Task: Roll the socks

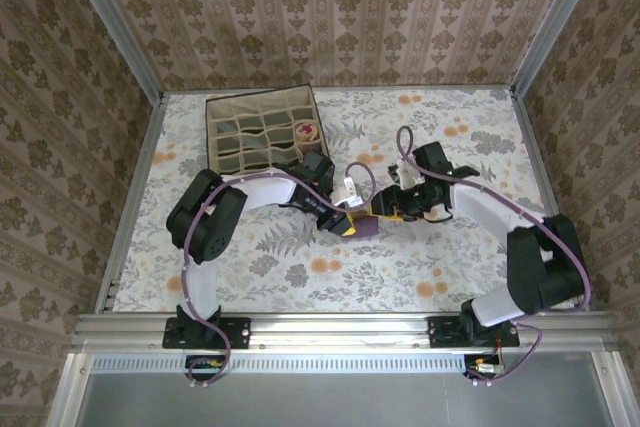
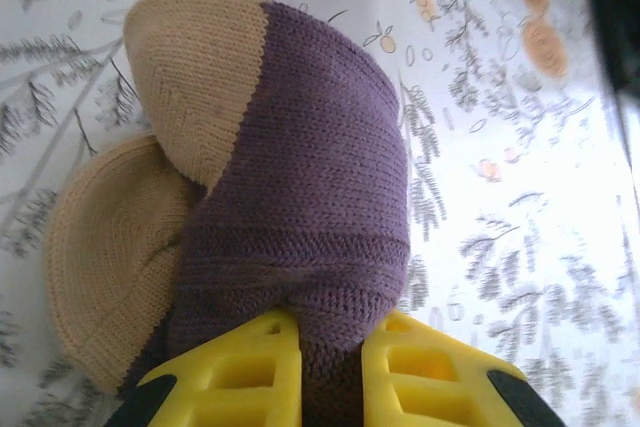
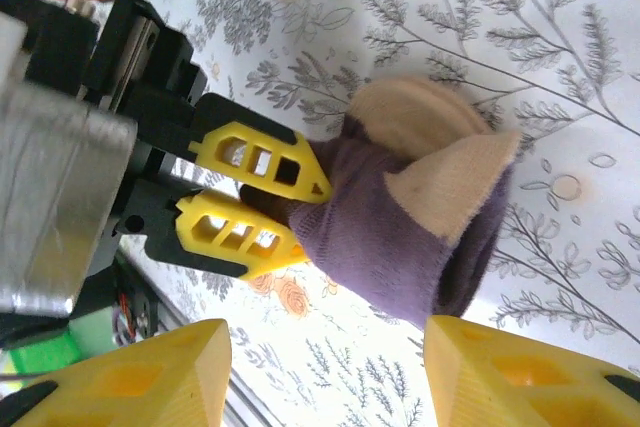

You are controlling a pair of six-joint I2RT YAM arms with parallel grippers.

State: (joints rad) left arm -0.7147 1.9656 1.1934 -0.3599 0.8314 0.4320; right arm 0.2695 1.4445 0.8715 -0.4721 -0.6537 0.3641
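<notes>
A purple sock (image 2: 310, 177) with tan toe and heel, bundled into a roll, sits just above the floral table at its middle (image 1: 368, 226). My left gripper (image 2: 335, 337) is shut on the sock's purple end, its yellow fingers (image 3: 255, 159) pinching the knit. My right gripper (image 3: 328, 342) stands open close beside the roll (image 3: 400, 237), nothing between its fingers, and faces the left gripper (image 1: 348, 223) from the right (image 1: 397, 209). A peach and maroon rolled sock (image 1: 308, 133) lies in a compartment of the box.
A beige fabric box (image 1: 262, 132) with grid compartments stands at the back left of the table. Patterned walls and metal rails (image 1: 345, 325) close in the table. The floral tablecloth (image 1: 450, 267) lies bare in front and to the right.
</notes>
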